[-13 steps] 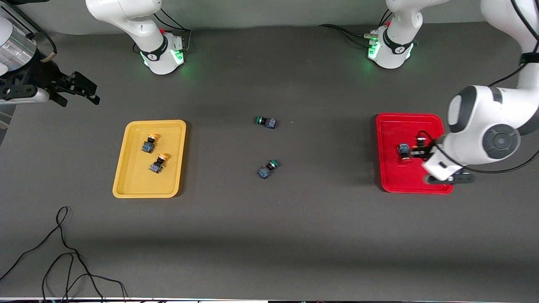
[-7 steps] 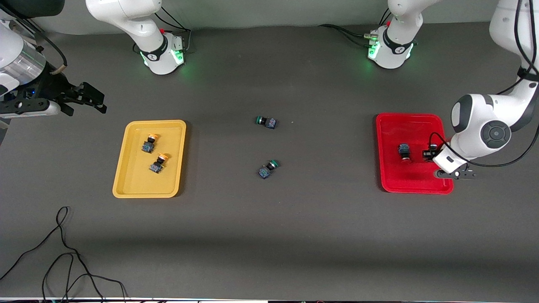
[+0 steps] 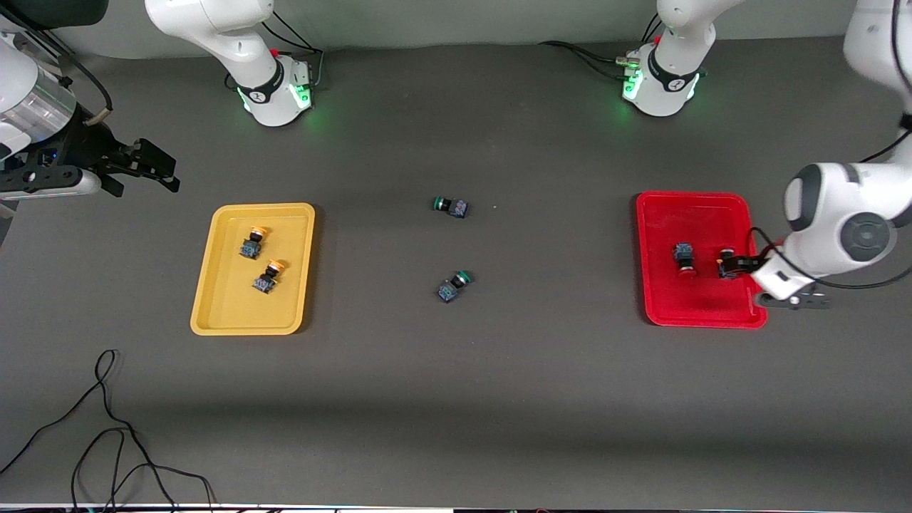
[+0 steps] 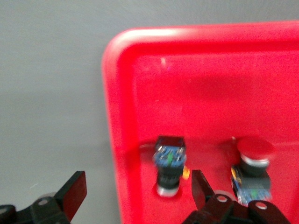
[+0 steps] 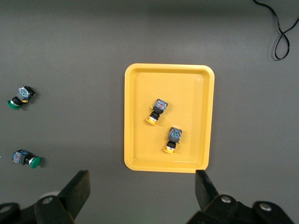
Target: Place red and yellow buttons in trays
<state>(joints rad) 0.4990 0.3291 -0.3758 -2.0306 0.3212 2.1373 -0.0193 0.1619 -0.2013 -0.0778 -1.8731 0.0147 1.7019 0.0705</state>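
Front view: both red buttons (image 3: 685,256) sit in the red tray (image 3: 695,206), both yellow ones (image 3: 253,242) in the yellow tray (image 3: 214,306). Left gripper (image 4: 135,193) hangs open over the red tray's edge; right gripper (image 5: 140,186) waits open.

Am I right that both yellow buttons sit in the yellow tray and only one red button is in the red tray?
Not quite: the red tray holds two red buttons, side by side, as the left wrist view shows. Both yellow buttons do sit in the yellow tray.
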